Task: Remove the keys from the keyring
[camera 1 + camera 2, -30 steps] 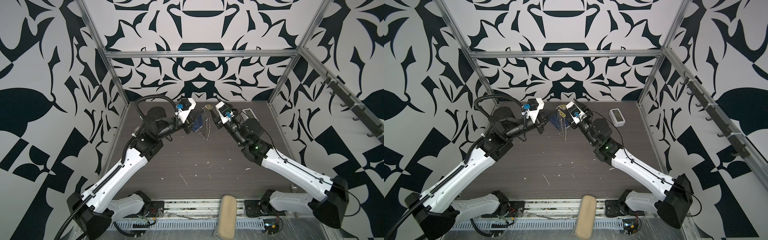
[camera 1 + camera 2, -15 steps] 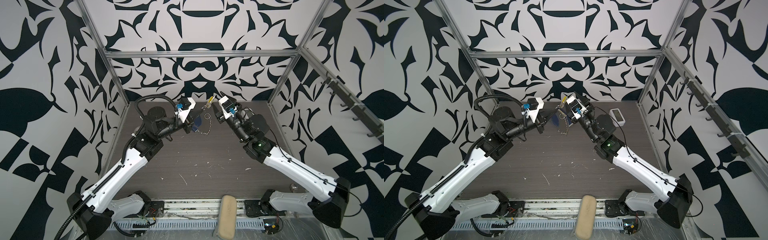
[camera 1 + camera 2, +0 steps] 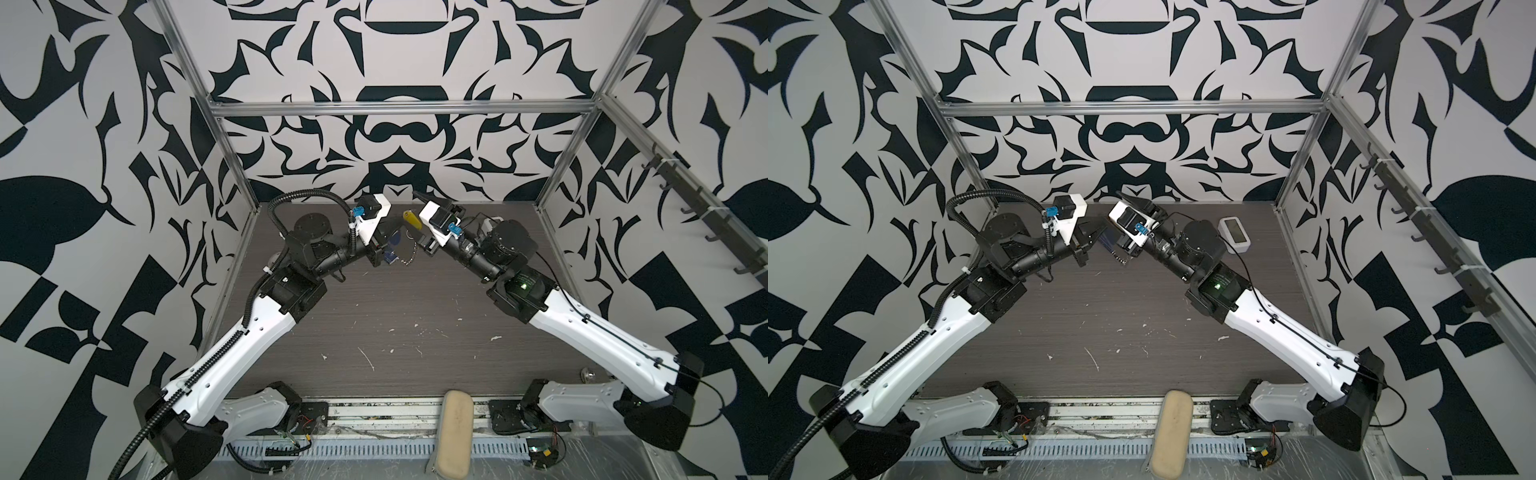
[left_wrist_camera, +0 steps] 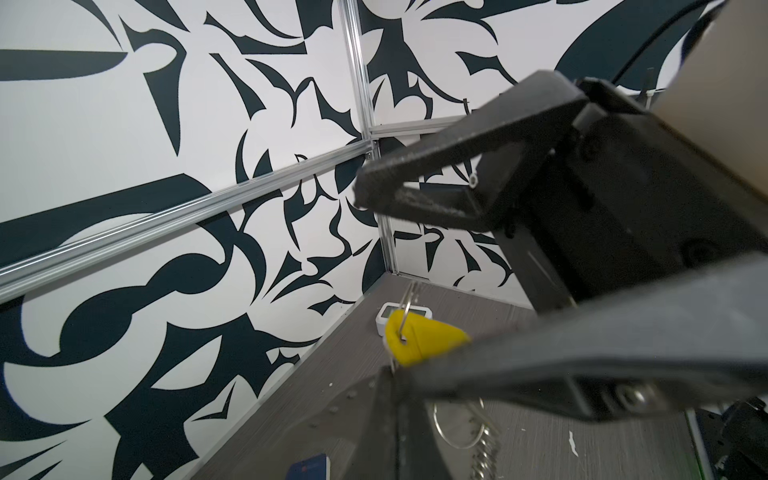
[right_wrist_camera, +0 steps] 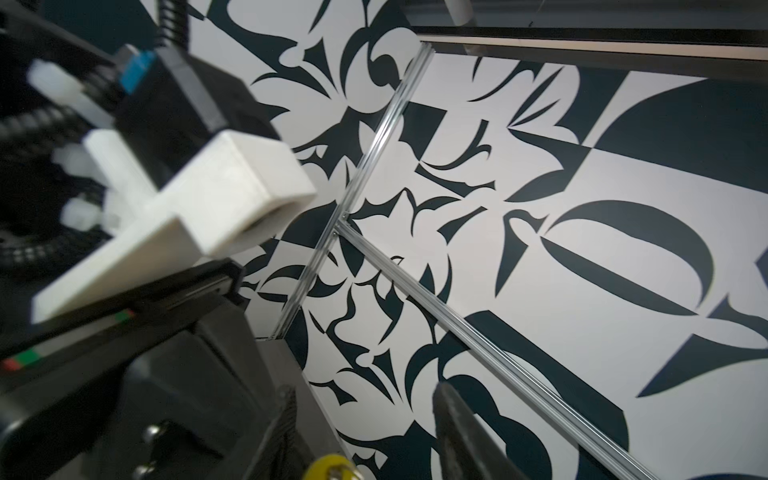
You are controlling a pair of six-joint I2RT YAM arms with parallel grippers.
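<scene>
Aloft over the scuffed grey table (image 3: 395,299) walled by black-and-white panels (image 3: 399,54), left gripper (image 4: 394,386) clamps the keyring (image 4: 483,453), right gripper (image 5: 363,399) gapes

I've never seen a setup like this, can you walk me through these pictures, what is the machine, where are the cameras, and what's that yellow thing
These are two robot arms, the left arm and the right arm, each ending in a two-fingered gripper, over a dark wood-grain table. Both top views look down from two overhead cameras; the other two pictures come from cameras on the wrists. The left gripper is shut on the keyring, a wire with a chain of small silver rings dangling. The right gripper has its jaws apart around the yellow key tag, threaded on a ring; I cannot see it pinched. A small white device lies near the table's back right corner.
</scene>
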